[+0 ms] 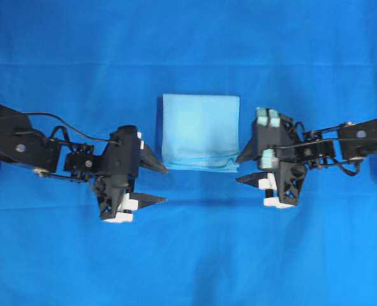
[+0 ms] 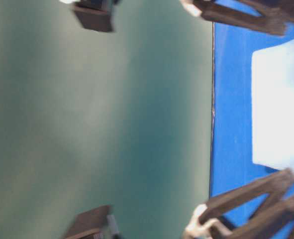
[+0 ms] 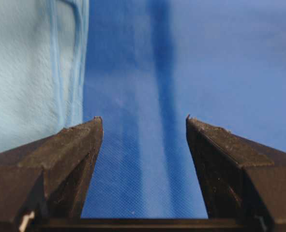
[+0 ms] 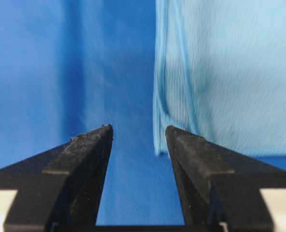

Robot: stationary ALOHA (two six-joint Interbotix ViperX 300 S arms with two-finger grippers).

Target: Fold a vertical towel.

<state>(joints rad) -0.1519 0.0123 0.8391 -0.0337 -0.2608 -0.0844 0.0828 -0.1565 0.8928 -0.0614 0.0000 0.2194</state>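
The towel point(image 1: 199, 131) is a pale sky-blue cloth, folded into a layered rectangle at the middle of the table, with its stacked stitched edges along the near side. My left gripper point(image 1: 166, 185) is open and empty, just left of the towel's near-left corner. In the left wrist view point(image 3: 142, 118) bare sheet lies between its fingers and the towel point(image 3: 26, 72) is at upper left. My right gripper point(image 1: 237, 170) is open and empty beside the near-right corner. In the right wrist view point(image 4: 138, 128) the towel point(image 4: 239, 72) is at upper right, its corner by the right finger.
A deep-blue sheet point(image 1: 188, 255) covers the whole table. The table-level view is turned sideways and blurred. It shows the sheet point(image 2: 231, 99), the pale towel point(image 2: 278, 104), a green wall, and dark gripper fingers at the top and bottom edges.
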